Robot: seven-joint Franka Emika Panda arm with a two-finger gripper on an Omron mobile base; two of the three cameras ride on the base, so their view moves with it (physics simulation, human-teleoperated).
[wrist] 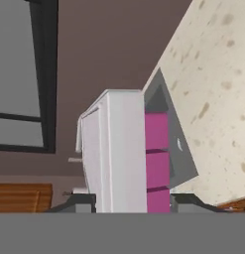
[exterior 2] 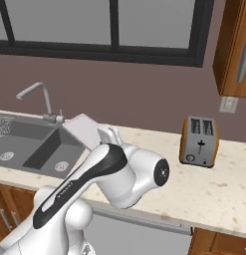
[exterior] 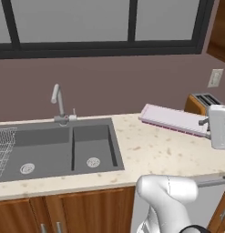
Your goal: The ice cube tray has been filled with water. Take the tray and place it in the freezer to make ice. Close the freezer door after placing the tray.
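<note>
The ice cube tray (exterior: 171,118) is a flat lavender-white slab with a pinkish-purple edge. It hangs tilted a little above the speckled counter (exterior: 155,152), right of the sink. My gripper (exterior: 206,127) is shut on the tray's right end. In the right base view the tray (exterior 2: 80,128) sticks out to the left behind my arm, with the gripper (exterior 2: 110,135) at its near end. In the hand view the tray (wrist: 121,154) stands edge-on between my two fingertips, its pink side facing the counter, and the gripper (wrist: 134,201) clamps it. The freezer is out of view.
A grey double sink (exterior: 72,148) with a faucet (exterior: 57,98) lies left of the tray, with a wire rack (exterior: 2,145) in its left basin. An orange-and-grey toaster (exterior 2: 199,142) stands on the counter to the right, under a wall outlet (exterior 2: 227,104).
</note>
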